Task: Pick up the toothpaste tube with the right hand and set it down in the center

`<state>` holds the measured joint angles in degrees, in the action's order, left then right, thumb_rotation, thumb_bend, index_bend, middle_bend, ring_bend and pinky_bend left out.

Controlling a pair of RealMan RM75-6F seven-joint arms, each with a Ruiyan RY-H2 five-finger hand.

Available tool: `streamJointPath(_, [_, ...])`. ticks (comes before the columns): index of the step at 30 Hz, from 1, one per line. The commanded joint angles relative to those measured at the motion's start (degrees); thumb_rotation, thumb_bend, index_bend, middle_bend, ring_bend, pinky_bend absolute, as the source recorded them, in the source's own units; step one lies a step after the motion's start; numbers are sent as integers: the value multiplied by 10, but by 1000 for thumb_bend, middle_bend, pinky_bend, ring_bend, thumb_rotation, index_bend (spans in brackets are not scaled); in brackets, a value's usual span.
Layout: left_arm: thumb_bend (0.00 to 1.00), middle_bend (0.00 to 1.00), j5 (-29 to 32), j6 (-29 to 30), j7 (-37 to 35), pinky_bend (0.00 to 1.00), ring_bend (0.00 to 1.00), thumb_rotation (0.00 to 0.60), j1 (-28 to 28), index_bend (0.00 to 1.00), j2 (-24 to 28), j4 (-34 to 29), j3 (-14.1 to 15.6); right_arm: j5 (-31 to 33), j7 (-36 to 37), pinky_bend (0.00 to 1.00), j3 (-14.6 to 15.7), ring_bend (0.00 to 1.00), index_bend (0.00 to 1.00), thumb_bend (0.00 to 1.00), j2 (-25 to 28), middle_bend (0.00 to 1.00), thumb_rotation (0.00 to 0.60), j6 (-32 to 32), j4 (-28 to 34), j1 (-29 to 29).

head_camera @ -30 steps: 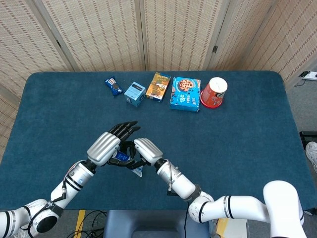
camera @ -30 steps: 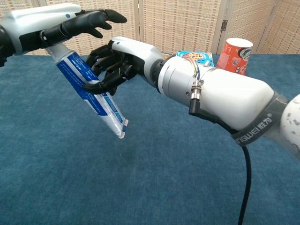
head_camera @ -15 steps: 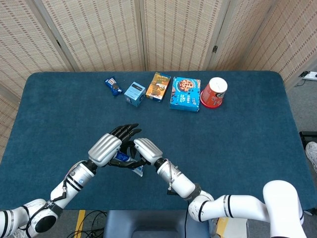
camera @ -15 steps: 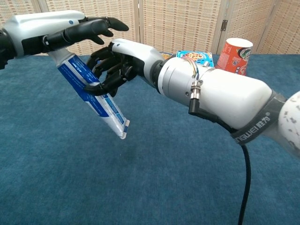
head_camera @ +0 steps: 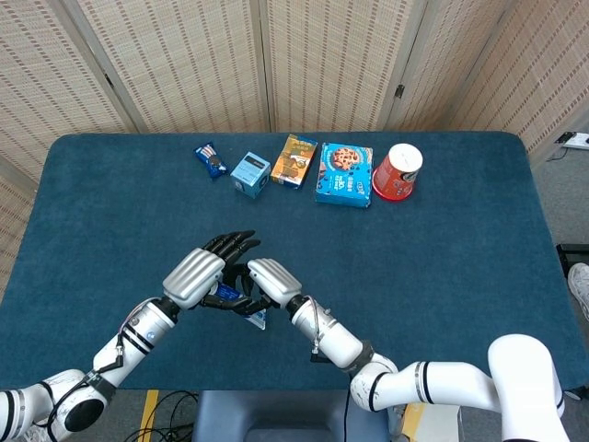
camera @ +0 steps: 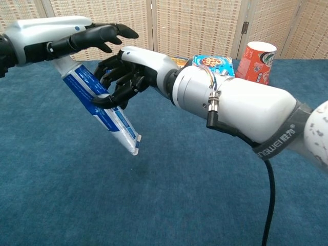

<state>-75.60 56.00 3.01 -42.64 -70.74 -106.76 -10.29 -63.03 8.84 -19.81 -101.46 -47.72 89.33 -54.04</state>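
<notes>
A white and blue toothpaste tube [camera: 107, 115] hangs tilted above the blue table [head_camera: 442, 276], cap end up and to the left. My right hand [camera: 130, 72] curls its dark fingers around the tube's middle and grips it. My left hand [camera: 51, 33] lies over the cap end with its fingers stretched straight out. The left hand does not grip the tube. In the head view the two hands, left hand [head_camera: 195, 274] and right hand [head_camera: 271, 276], meet over the table's near middle. Only the tube's flat end [head_camera: 259, 319] peeks out below them.
Along the far edge stand a snack packet [head_camera: 210, 159], a small blue box [head_camera: 249, 174], an orange box [head_camera: 294, 160], a blue cookie box [head_camera: 344, 174] and a red cup [head_camera: 398, 171]. Bare table surrounds the hands.
The tube has kept about the same tilt and moved a little lower with both hands. The right hand's fingers have stayed wrapped around it.
</notes>
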Motion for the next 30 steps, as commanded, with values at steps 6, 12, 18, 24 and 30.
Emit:
streamJointPath(6, [0, 1, -2, 27, -13, 134, 42, 0, 12, 0, 2, 9, -6, 6, -39, 521, 20, 616, 790, 836, 37, 716, 600, 13, 9, 3])
streamJointPath(12, [0, 1, 5, 39, -27, 134, 42, 0, 25, 0, 6, 26, -5, 54, -206, 522, 57, 609, 790, 811, 112, 680, 600, 13, 33, -13])
streamJointPath(18, [0, 1, 15, 46, -42, 134, 42, 0, 38, 0, 3, 48, -1, 160, -350, 522, 85, 508, 725, 779, 153, 589, 600, -12, 55, -37])
streamJointPath(24, [0, 1, 16, 58, -40, 134, 42, 0, 49, 0, -3, 63, 2, 220, -412, 521, 104, 434, 615, 741, 146, 513, 600, -30, 38, -55])
streamJointPath(30, [0, 1, 18, 60, -40, 134, 42, 0, 56, 0, -5, 68, 6, 280, -464, 445, 121, 314, 389, 629, 139, 371, 600, -32, 28, -74])
